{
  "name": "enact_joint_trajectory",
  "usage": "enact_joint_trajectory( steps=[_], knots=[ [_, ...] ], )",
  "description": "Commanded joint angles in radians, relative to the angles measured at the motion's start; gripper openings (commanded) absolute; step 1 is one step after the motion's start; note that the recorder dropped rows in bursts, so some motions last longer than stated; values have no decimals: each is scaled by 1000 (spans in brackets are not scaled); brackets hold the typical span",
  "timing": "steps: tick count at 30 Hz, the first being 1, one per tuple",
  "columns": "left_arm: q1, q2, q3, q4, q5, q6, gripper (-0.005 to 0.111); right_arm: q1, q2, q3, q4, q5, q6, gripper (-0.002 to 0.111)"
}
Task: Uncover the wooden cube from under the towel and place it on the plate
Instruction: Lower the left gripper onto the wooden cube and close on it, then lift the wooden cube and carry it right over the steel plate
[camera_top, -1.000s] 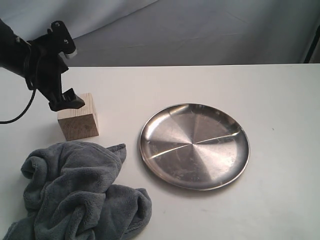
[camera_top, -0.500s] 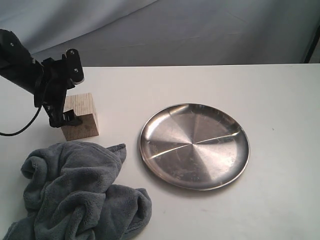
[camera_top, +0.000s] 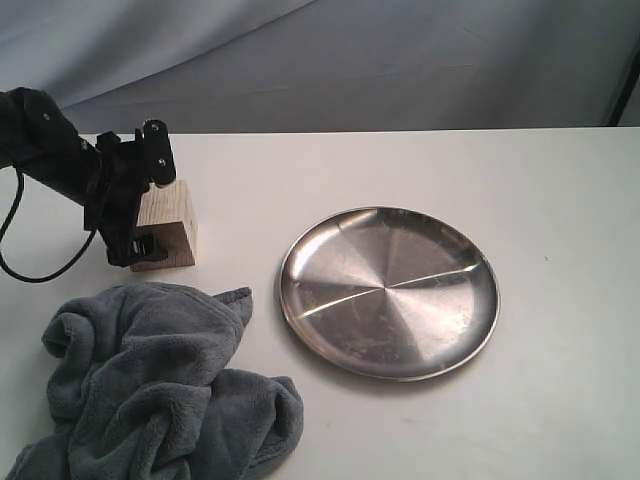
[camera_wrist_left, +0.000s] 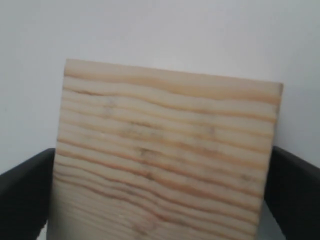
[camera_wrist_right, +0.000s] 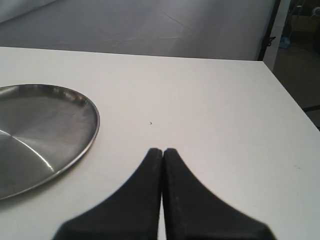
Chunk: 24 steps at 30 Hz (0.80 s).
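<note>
The wooden cube (camera_top: 172, 212) stands uncovered on the white table, left of the round steel plate (camera_top: 388, 292). My left gripper (camera_top: 152, 232) has come down over the cube from the left and is open, one black finger on either side of it. In the left wrist view the cube (camera_wrist_left: 165, 140) fills the frame between the two fingers (camera_wrist_left: 25, 195); I cannot tell whether they touch it. The dark grey towel (camera_top: 150, 390) lies bunched in front of the cube, off it. My right gripper (camera_wrist_right: 162, 150) is shut and empty, over bare table beside the plate (camera_wrist_right: 40, 130).
The table's right edge (camera_wrist_right: 290, 100) runs well to the right of the right gripper. A grey backdrop (camera_top: 400, 60) hangs behind the table. The left arm's black cable (camera_top: 30, 270) loops over the table at the far left.
The left gripper has dropped from above the cube's top to straddle the cube at table level. The cube has been nudged slightly back; towel and plate have not moved.
</note>
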Motion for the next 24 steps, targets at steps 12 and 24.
enact_joint_trajectory(
  steps=[12, 24],
  knots=[
    [-4, 18, -3, -69, -11, -6, 91, 4, -6, 4, -2, -6, 1, 0],
    [-4, -61, -3, -90, 109, -59, 0, 4, -6, 4, -2, -6, 1, 0]
  ],
)
